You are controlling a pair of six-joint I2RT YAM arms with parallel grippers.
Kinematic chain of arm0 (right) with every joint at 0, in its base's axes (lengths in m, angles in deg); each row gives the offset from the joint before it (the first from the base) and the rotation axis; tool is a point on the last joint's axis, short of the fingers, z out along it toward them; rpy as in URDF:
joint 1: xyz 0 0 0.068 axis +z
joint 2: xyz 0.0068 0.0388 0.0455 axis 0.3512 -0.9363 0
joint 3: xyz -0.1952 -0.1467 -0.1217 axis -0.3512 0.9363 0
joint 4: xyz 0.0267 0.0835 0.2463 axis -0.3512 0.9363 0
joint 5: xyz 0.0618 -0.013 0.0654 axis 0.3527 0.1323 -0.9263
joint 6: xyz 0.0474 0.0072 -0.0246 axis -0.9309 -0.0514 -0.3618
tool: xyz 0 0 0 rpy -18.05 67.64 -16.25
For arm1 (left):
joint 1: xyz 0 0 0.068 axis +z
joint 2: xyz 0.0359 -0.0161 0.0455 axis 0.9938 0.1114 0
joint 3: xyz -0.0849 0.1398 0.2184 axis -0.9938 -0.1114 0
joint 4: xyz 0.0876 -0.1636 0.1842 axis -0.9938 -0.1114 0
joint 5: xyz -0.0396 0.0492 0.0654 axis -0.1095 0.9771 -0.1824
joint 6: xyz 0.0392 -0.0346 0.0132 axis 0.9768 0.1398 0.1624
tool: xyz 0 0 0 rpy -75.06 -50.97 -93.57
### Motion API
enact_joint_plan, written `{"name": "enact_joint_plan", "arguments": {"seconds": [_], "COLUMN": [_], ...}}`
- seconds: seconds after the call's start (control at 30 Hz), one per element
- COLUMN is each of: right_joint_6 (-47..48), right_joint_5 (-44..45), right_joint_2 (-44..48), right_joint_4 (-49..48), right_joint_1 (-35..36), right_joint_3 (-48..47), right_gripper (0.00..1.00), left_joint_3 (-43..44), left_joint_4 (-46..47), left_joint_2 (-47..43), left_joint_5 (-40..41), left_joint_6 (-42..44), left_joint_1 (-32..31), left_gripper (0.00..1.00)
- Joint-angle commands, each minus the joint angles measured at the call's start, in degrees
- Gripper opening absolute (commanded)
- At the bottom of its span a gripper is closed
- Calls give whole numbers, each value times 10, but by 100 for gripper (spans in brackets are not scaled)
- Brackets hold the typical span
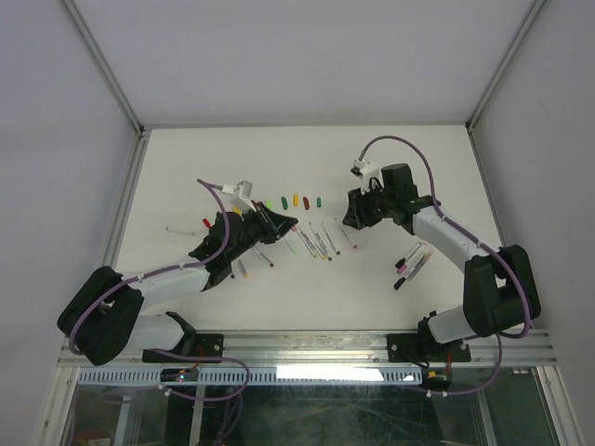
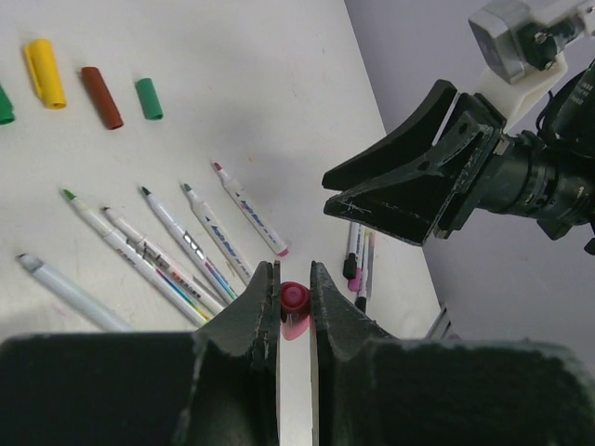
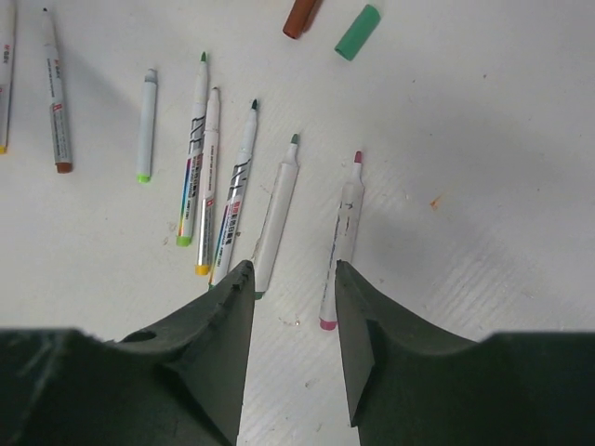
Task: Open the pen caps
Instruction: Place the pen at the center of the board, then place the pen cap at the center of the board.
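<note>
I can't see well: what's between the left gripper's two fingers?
A pink pen cap, pinched there by the left gripper; the left wrist view shows it.

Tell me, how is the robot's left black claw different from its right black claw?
The left black two-finger gripper is shut, while the right black two-finger gripper has its fingers apart. The left gripper pinches a small pink plastic pen cap; the right gripper holds nothing and hangs above uncapped white pens. Both are black, with two tapered fingers.

White table [image 1: 307, 158], pale grey walls [image 1: 307, 56]
</note>
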Motion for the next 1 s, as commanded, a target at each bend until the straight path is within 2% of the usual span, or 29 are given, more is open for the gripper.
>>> {"name": "enact_joint_plan", "arguments": {"seconds": [0.0,0.2,0.63,0.97], "right_joint_6": [46,71,81,82], "right_joint_5": [-79,-117,-133,-119], "right_joint_2": [35,41,46,49], "right_joint_4": [15,34,40,40], "right_joint_1": [-18,-40,-54,-65], "right_joint_3": [-28,-32,-33,-33], "right_gripper": [42,43,43,42], "left_joint_3": [56,106,181,311], "left_joint_4": [1,-11,-38,-144], "left_joint_2": [43,99,190,284], "left_joint_5": [26,31,38,83], "left_joint_6": [26,34,61,80], "left_joint_1": [-29,-59,-86,-85], "left_gripper": [0,0,0,0]}}
